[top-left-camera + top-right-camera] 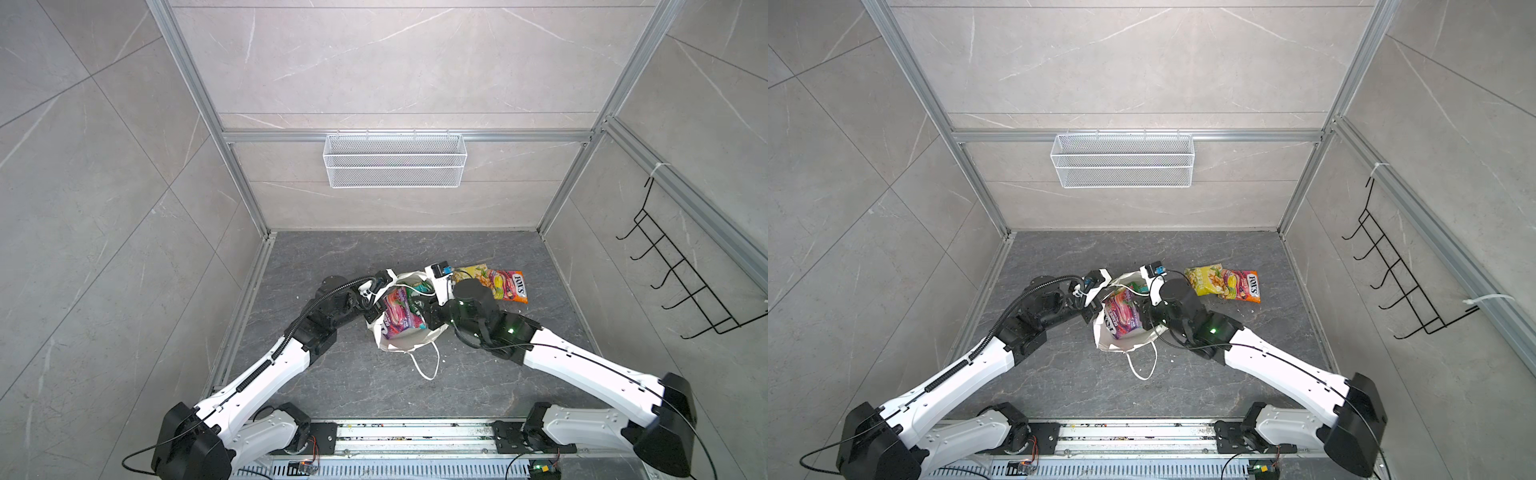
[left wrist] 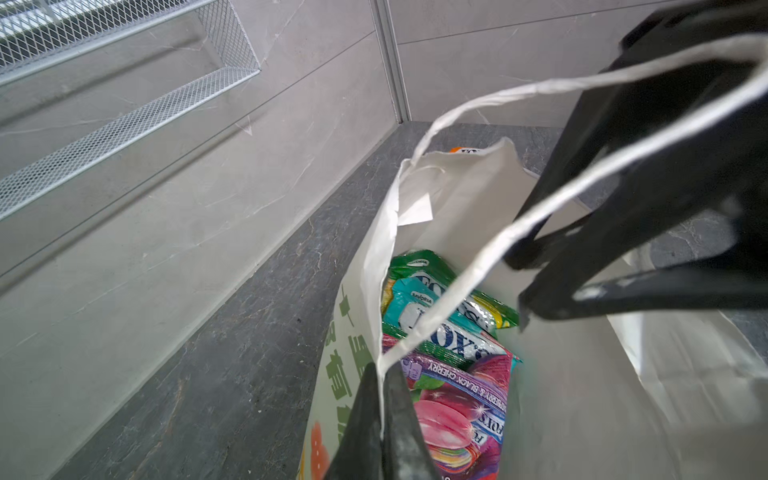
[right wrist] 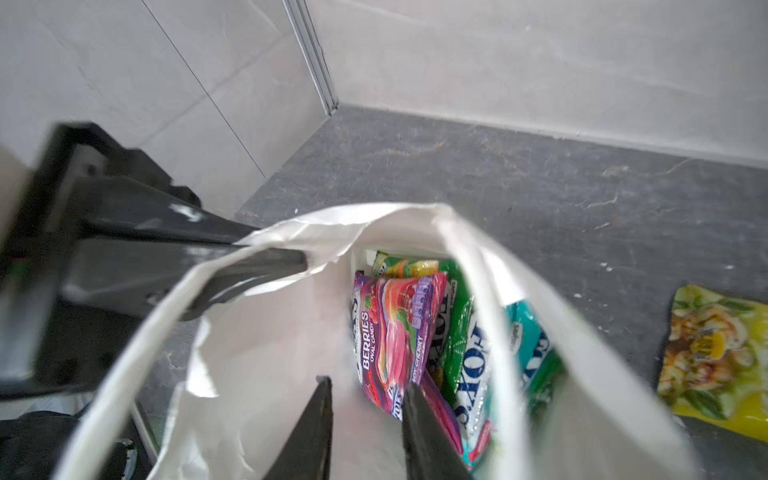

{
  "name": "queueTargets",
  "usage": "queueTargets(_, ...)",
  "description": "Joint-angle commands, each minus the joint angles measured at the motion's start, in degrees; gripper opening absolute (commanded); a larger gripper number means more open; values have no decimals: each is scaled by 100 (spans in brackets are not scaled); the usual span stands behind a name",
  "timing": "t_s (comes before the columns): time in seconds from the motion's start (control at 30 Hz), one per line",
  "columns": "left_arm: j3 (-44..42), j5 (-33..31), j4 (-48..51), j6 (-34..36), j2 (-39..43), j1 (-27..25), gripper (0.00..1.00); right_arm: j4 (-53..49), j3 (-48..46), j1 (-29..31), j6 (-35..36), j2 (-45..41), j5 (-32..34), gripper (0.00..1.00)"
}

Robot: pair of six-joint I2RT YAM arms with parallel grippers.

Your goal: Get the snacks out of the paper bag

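Observation:
The white paper bag [image 1: 400,341] stands open on the dark floor, and both grippers are at its mouth. My left gripper [image 2: 380,374] is shut on the bag's left rim where a white cord handle [image 2: 478,274] joins it. My right gripper [image 3: 366,384] is open inside the mouth, with a corner of the purple snack packet [image 3: 395,332] beside one finger. Green [image 3: 455,328] and teal [image 3: 528,336] packets stand behind the purple one. A yellow packet [image 1: 469,275] and an orange-pink packet [image 1: 512,286] lie on the floor to the right of the bag.
A white wire-mesh basket [image 1: 395,166] hangs on the back wall. A black wire hook rack [image 1: 673,270] hangs on the right wall. The bag's other cord handle [image 1: 432,363] trails over the floor toward the front. Aluminium frame posts stand at the corners.

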State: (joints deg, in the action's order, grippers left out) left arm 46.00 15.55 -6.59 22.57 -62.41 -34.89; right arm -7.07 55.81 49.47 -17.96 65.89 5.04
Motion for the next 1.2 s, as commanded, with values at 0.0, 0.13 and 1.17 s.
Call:
queueTargets(0.0, 380, 245, -357, -37, 44, -50, 0, 123, -216, -17, 103, -669, 380, 36)
queueTargets(0.13, 494, 417, -241, -64, 76, -52, 0, -707, -269, -99, -456, -1065, 948, 35)
queueTargets(1.17, 271, 380, -100, -191, 532, -47, 0, 3230, -1887, -456, -3956, 2951, 80, 25)
